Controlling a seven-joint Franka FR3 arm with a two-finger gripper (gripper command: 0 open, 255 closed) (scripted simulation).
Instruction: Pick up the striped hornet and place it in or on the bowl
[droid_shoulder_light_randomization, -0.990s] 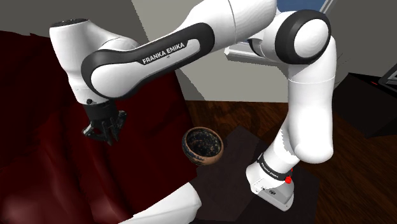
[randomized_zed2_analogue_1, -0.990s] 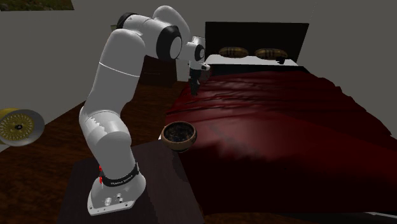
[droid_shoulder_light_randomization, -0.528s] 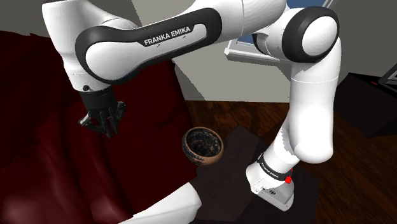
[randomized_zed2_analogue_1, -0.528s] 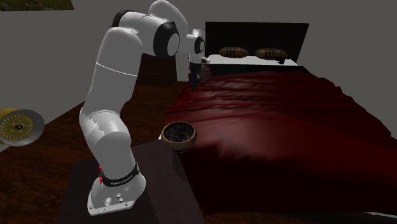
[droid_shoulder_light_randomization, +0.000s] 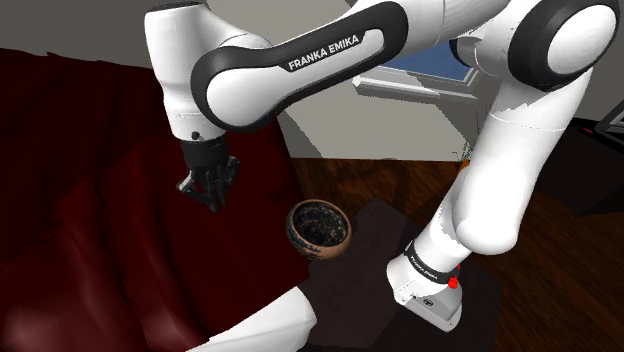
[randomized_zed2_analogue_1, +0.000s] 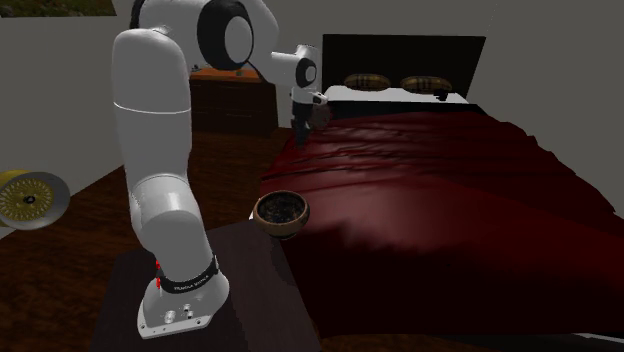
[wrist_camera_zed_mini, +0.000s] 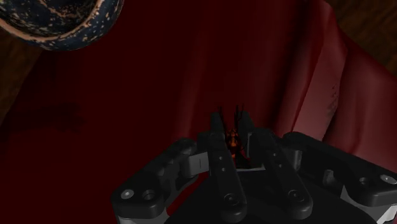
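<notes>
Gripper (wrist_camera_zed_mini: 235, 130) narrow, fingers clasping the hornet (wrist_camera_zed_mini: 235, 142), held aloft over the dark red bedspread (droid_shoulder_light_randomization: 90, 220). Bowl (droid_shoulder_light_randomization: 320, 228) sits just off the bed's edge, lower than the gripper and toward the shoulder view's right. The carry likely runs that way, then down.

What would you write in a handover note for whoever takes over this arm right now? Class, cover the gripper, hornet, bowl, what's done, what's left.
Gripper: shut on the hornet, above the dark red bedcover.
Bowl: upright on the dark surface beside the bedcover, apart from the gripper, hornet not yet in it.
Done: hornet picked up.
Left: carry it over the bowl, lower, open the fingers, likely releasing it inside.
</notes>
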